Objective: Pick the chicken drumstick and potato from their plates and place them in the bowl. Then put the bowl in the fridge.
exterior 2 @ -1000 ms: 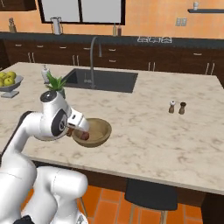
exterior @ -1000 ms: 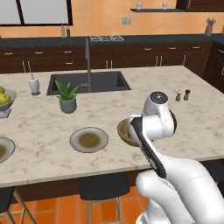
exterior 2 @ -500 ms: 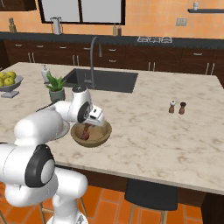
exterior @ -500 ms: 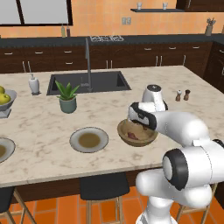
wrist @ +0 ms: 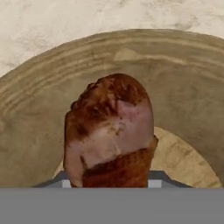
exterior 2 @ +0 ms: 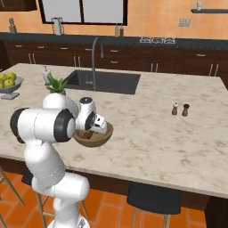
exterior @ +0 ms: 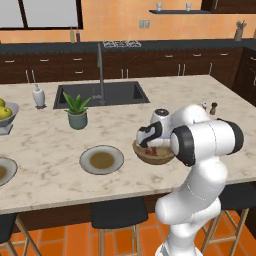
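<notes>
While we hang over the bowl (exterior: 154, 154), the gripper (exterior: 148, 142) sits low inside its rim, near the counter (exterior: 50, 145) edge on our side. In the hand view a reddish-brown meat piece fills the centre, wood of the bowl (wrist: 183, 87) all around it. We read it as the chicken drumstick (wrist: 109, 131); the bone knob isn't visible, so that's a judgement. Jaws: the fingertips are hidden behind the meat, so we cannot tell if they clamp it or have let go.

Potato: something reddish lies in the bowl in the right base view, too small to call. The nearer plate (exterior: 102, 159) looks bare, and the second plate (exterior: 4, 171) at the left edge shows no food either.

Risks from here:
- If the drumstick is gripped and we lift, it comes back out.
- If we retract on a slant, a finger could catch the thick rim and drag or tip the bowl, which sits close to the counter edge.
- For the fridge step we need a rim grasp on a shallow bowl; a tilted carry could roll the food out.
</notes>
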Motion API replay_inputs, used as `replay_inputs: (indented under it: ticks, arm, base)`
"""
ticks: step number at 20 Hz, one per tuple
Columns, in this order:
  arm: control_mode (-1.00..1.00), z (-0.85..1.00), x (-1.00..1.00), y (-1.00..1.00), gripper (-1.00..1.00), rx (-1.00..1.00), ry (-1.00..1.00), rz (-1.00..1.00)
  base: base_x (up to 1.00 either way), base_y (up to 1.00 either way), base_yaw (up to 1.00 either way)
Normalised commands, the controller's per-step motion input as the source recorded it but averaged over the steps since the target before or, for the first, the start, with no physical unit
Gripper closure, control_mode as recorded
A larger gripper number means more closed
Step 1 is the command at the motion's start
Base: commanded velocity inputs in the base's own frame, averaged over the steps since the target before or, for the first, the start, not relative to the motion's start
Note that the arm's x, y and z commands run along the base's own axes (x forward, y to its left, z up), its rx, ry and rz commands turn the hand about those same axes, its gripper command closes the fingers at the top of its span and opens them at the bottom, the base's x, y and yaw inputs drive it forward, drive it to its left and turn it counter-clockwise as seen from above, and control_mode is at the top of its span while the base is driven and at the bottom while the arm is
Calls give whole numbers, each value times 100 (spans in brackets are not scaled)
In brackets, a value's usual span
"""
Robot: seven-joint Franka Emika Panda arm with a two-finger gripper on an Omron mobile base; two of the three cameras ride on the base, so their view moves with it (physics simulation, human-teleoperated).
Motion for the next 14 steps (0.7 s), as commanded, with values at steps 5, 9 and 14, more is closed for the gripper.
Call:
replay_inputs:
  ticks: [5, 9, 14]
  arm:
    - [-100, 15, -7, -1, -100, 1, 0, 0]
    - [-100, 94, -20, 0, -100, 0, 0, -2]
    - [-100, 78, -63, -56, -100, 5, 17, -10]
  base:
    - [0, 0, 0]
    - [0, 0, 0]
    - [0, 0, 0]
